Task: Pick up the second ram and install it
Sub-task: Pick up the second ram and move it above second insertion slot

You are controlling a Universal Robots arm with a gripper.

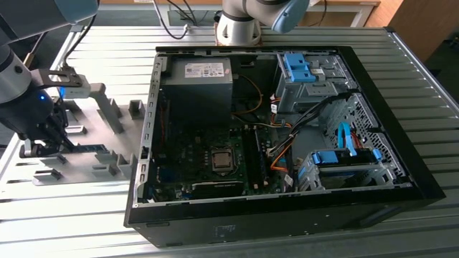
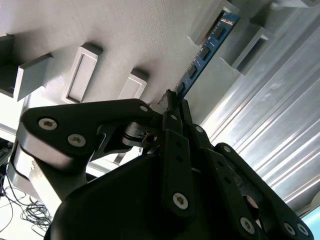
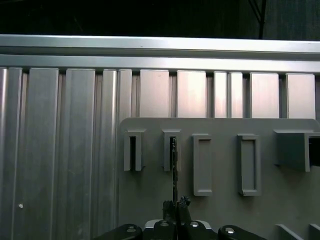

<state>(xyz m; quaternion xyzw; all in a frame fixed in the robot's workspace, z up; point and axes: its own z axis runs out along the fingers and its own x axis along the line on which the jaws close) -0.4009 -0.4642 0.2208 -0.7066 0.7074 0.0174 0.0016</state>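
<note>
the gripper [image 2: 174,100] is clenched on one end of the second ram [image 2: 205,50], its fingertips pinching the thin bluish-green stick from both sides. the stick is held on edge just above the grey holder plate [image 2: 125,40], its far end above a slotted holder block [image 2: 226,11] of that plate. in the first wrist view the ram [image 3: 173,170] appears edge-on as a dark line. in the exterior view the open computer case [image 1: 287,215] lies just beside the plate, on the exterior view's right.
</note>
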